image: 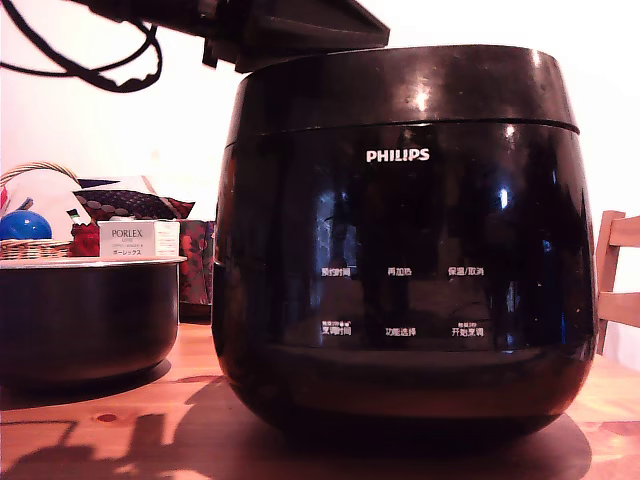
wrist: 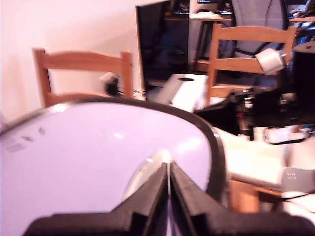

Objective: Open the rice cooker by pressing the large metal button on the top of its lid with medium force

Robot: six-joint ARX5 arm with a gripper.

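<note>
A: The cooker is filling the centre and right of the exterior frame, sitting on the table, its lid shut.

B: And the claw?

A: In the wrist frame's lower middle its fingers are pinching together, holding nothing, tips resting at the metal button on the lid's glossy top.

B: What is risking failure?

A: The button is looking smooth and curved, so narrow tips may be sliding off sideways. Pressing too lightly could be leaving the latch caught; too hard could be shoving the rounded body along the wood.

B: Anything nearby?

A: A dull dark pot is sitting at lower left of the exterior frame, beside the cooker.
</note>
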